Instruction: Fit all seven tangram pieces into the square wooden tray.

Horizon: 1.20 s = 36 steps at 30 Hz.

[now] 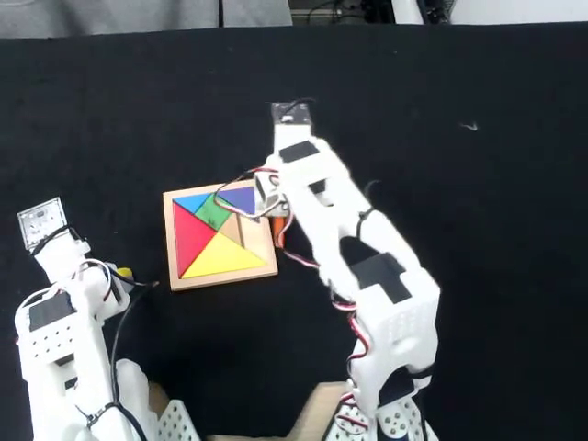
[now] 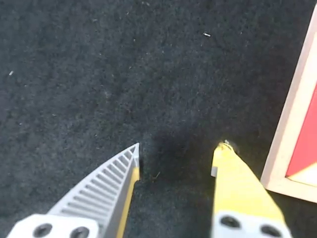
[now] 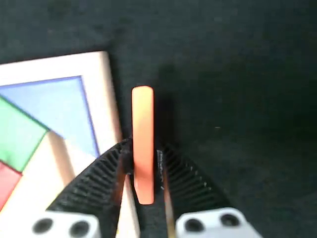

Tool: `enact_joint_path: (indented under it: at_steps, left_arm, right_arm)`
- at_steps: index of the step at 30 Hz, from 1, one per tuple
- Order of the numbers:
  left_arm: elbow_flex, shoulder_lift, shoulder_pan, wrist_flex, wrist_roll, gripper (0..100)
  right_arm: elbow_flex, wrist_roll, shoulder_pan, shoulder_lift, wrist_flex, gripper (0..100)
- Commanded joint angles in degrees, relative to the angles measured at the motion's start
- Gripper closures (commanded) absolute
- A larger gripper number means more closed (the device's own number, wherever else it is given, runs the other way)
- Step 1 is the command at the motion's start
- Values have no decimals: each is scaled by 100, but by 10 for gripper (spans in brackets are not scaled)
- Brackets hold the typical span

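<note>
The square wooden tray (image 1: pixel 220 278) lies left of the table's middle. In it lie a red triangle (image 1: pixel 190 237), a yellow triangle (image 1: pixel 225 257), a blue piece (image 1: pixel 193 202), a green piece (image 1: pixel 214 214) and a purple piece (image 1: pixel 239 197). A bare wooden slot (image 1: pixel 250 230) remains at its right side. My right gripper (image 3: pixel 143 153) is shut on an orange piece (image 3: pixel 142 124), held on edge just outside the tray's rim (image 3: pixel 106 89). My left gripper (image 2: pixel 181 153) hangs open over bare cloth, left of the tray (image 2: pixel 292 124).
Black cloth covers the whole table. The right arm's white body (image 1: pixel 367 266) stretches from the near edge to the tray's right side. The left arm (image 1: pixel 64 312) stands at the near left. Wide free cloth lies at the back and right.
</note>
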Motion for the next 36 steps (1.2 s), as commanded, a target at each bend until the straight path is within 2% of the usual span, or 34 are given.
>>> enact_joint_path:
  at_steps: [1,7,12,17,24,36]
  left_arm:
    - [-22,-97,84,-97,-44,759]
    - [-22,-105,84,-97,-44,758]
    - [-13,-105,84,-97,-44,758]
    - [-13,-105,84,-97,-44,758]
    - [-13,-105,84,-97,-44,758]
    - [-13,-105,84,-97,-44,758]
  right_arm:
    - [-295,88,299,-338,62,988]
    - [-119,378,-9,-1323,607,988]
    - [602,387,-457,-1974,105,988]
    - [1024,378,-615,-1780,-484,988]
    - [1015,352,-976,-1490,-484,988]
    - [1007,360,-949,-1007,-519,988]
